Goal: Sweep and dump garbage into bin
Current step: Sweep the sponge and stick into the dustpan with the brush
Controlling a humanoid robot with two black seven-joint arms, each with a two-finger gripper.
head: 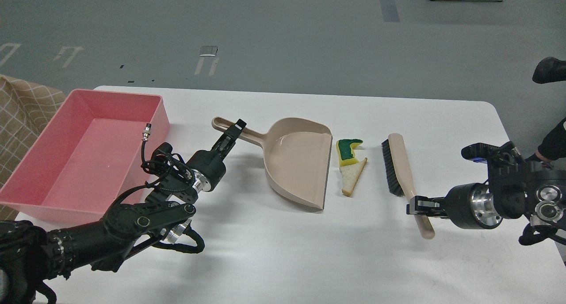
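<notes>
The garbage, a yellow sponge piece with a green top (348, 151) and a triangular bread slice (352, 178), lies touching between the beige dustpan (298, 162) and a black-bristled brush (395, 164). The dustpan's open edge faces the scraps. The pink bin (48, 162) stands empty at the table's left. My left gripper (235, 132) lies over the dustpan's handle (254, 136); its dark fingers cannot be told apart. My right gripper (414, 205) has its fingers around the brush's beige handle (423, 226), which rests on the table.
The white table (309, 259) has its right edge close to my right arm. A tan checked cloth (22, 113) lies beyond the bin at the left. Grey floor lies behind the table.
</notes>
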